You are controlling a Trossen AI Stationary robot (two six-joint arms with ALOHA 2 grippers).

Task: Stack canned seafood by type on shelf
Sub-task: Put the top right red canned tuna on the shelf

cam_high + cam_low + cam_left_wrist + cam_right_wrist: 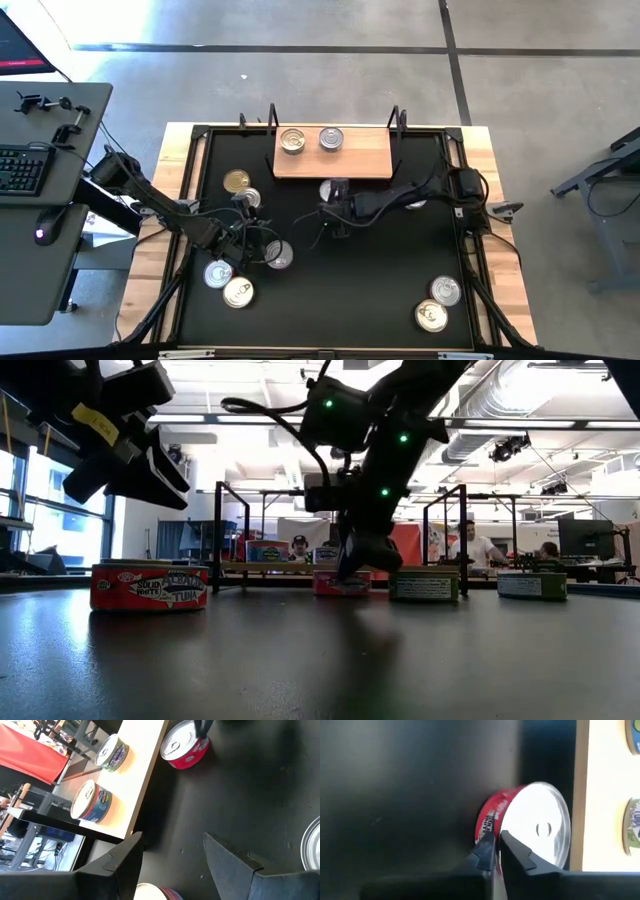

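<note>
The light-wood shelf [350,160] stands at the mat's far side with two tins on it [293,141] [331,138]. Just in front of its near edge a red tin with a silver lid [540,827] rests flat on the black mat. My right gripper [496,847] is down at this tin, shut on its rim. My left gripper [172,862] hangs open above the mat at the left [247,222], with nothing between its fingers. Other tins lie loose around it, among them a gold-lidded one [237,181]. My right gripper has the red tin's rim [495,827] at the side away from the shelf. One finger [485,851] lies outside against the red wall, the other [517,851] over the lid. The fingers slant down from the table's right. The tin sits flat on the mat.
Several silver-lidded tins lie at the mat's near left [238,292] [279,255] and two at the near right [445,290] [431,316]. The shelf's black wire posts [272,115] [397,118] rise at its far corners. In the low view people show in the room behind.
</note>
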